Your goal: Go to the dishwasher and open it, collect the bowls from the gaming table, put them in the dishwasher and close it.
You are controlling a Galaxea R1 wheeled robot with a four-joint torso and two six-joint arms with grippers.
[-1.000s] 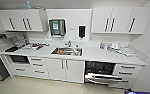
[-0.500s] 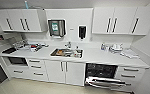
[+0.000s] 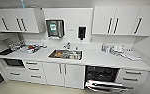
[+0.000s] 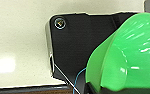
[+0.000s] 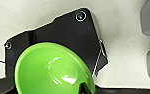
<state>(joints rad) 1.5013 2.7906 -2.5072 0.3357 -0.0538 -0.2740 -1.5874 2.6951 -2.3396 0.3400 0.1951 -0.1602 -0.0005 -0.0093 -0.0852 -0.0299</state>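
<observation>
The head view faces a white kitchen run; the dishwasher [image 3: 102,77] sits at the lower right of the frame, under the worktop [image 3: 96,58], with its door [image 3: 106,86] dropped open and its dark interior and racks exposed; white drawers [image 3: 132,76] stand to its right and a pair of white cabinet doors [image 3: 64,75] to its left; a steel sink [image 3: 65,54] with orange-coloured contents is set into the middle of the worktop; a built-in oven or microwave [image 3: 14,62] shows at the lower left; a paper-towel dispenser [image 3: 55,28] and a dark soap dispenser [image 3: 82,32] hang on the wall above the sink; white wall cupboards [image 3: 17,20] fill the upper left and upper right; clutter lies on the worktop at the left, and pale crockery [image 3: 118,48] at the right. In the left wrist view a translucent green bowl [image 4: 127,56] looms large at the right of the frame, tilted, against the robot's dark plate and over a pale floor [image 4: 18,37]; in the right wrist view a green bowl [image 5: 53,70] shows at the lower centre, its hollow facing the camera, above the same pale floor; whether either bowl is gripped, and how the fingers of either gripper stand, I cannot tell.
</observation>
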